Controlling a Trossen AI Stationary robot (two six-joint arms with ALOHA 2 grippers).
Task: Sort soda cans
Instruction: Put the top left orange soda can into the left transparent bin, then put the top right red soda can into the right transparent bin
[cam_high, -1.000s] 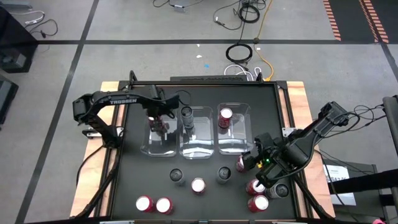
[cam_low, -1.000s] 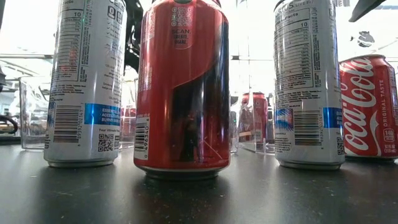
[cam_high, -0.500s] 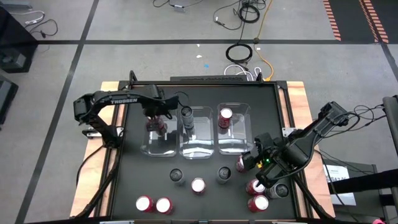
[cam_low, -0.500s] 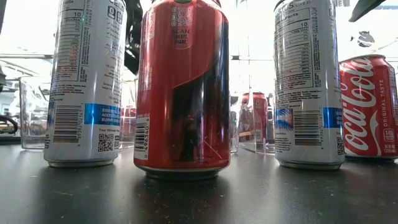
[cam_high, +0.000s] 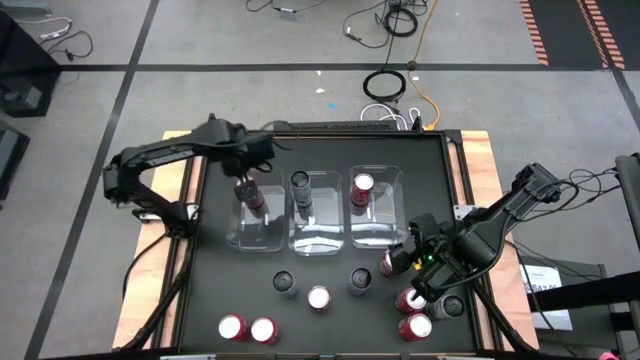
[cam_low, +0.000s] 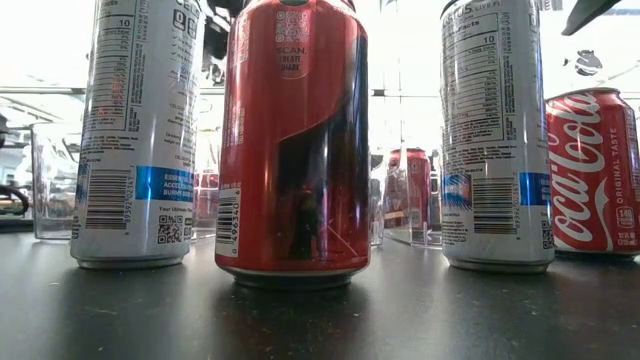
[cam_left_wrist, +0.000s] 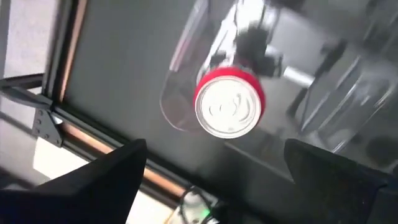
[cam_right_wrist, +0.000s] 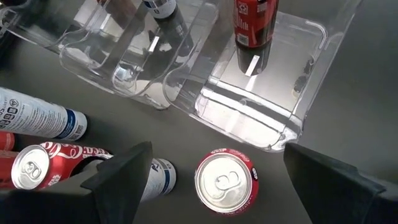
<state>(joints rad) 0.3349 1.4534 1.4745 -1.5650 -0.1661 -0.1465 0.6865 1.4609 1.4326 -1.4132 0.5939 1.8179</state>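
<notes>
My left gripper (cam_high: 252, 162) is open and hovers above the far end of the left clear bin (cam_high: 258, 225). A red can with a silvery top (cam_left_wrist: 229, 104) stands upright in that bin, ahead of the fingers and apart from them. My right gripper (cam_high: 400, 258) is open over a red can (cam_right_wrist: 225, 180) that stands on the table just near of the right bin (cam_right_wrist: 273, 93); its fingers stand on either side without touching. The middle bin holds a dark-topped can (cam_high: 300, 185). The right bin holds a red can (cam_high: 362, 187).
More cans stand on the table's near half: two dark-topped (cam_high: 285, 283) (cam_high: 360, 280), red ones (cam_high: 318, 297) (cam_high: 232, 327) (cam_high: 264, 330), and a cluster by the right arm (cam_high: 412, 312). The low view is filled by white-sided cans (cam_low: 135, 130) and red cans (cam_low: 293, 140).
My left gripper has let go of the red can in the left bin and risen straight up. The can stays upright in the bin.
</notes>
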